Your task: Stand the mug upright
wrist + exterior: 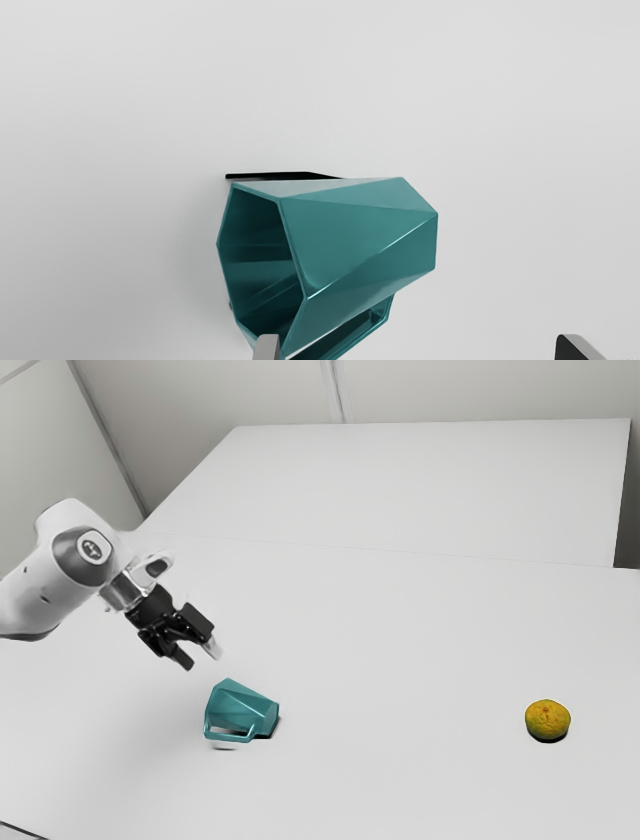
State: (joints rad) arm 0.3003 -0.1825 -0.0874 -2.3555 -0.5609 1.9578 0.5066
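In the exterior view the black gripper (200, 658) hangs above the table, a little up and to the left of the teal mug (242, 708). The faceted mug lies on its side, its handle toward the bottom of that view and its base toward the exterior view's right. In the wrist view the gripper (417, 347) has its two fingers wide apart, nothing held between them. The mug (360, 235) shows its open mouth there, and one fingertip overlaps the edge near the mouth; the handle is partly cut off.
A round yellow-orange fruit (547, 718) sits on the white table (400, 640), well over toward the exterior view's right. Behind it is a raised white surface (430, 490) and pale walls.
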